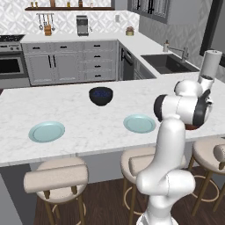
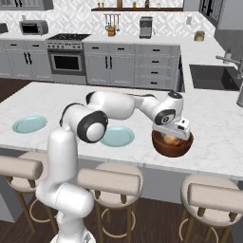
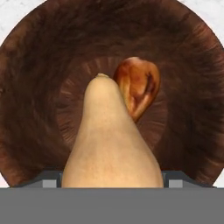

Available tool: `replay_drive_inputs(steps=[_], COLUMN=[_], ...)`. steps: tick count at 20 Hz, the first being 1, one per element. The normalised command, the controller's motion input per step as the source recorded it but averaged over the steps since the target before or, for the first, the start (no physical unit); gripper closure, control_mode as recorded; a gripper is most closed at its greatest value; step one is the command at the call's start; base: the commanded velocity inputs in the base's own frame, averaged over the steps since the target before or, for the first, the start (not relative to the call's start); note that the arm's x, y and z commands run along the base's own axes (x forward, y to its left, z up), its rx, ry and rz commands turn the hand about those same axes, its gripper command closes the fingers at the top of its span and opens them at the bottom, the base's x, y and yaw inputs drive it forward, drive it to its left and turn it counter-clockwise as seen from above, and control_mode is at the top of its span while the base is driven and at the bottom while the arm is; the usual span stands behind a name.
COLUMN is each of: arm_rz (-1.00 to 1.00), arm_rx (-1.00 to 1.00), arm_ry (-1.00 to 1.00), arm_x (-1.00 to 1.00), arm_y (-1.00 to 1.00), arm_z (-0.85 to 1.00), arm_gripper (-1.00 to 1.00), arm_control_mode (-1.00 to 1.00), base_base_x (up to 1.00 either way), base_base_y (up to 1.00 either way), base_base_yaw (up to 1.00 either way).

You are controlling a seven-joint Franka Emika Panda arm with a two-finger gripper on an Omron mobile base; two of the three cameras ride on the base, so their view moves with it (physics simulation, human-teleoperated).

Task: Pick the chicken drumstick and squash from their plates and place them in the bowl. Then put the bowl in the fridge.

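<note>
The reddish-brown bowl stands on the island counter near its front right edge, and its rim rings the hand view. The chicken drumstick lies on the bowl's floor. My gripper reaches down into the bowl, and its jaws stand wide, one on each side of the tan squash, which is held on its side just above the bowl's floor. Both teal plates are bare. The fridge is out of view.
A small dark bowl sits mid-counter behind the plates. A paper towel roll stands at the far right, near the sink. Stools line the island's front edge.
</note>
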Motion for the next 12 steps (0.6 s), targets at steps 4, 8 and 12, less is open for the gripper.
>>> replay_drive_inputs(steps=[4, 8, 12], arm_rz=[0.00, 0.00, 0.00], arm_rx=[0.00, 0.00, 0.00], arm_ry=[0.00, 0.00, 0.00], arm_x=[0.31, 0.39, 0.09], arm_y=[-0.11, -0.22, -0.07], arm_z=[-0.12, -0.09, -0.02], arm_gripper=[1.00, -1.00, -1.00], arm_control_mode=[-1.00, -1.00, -1.00], base_base_x=[0.00, 0.00, 0.00], base_base_y=[0.00, 0.00, 0.00], base_base_yaw=[0.00, 0.00, 0.00])
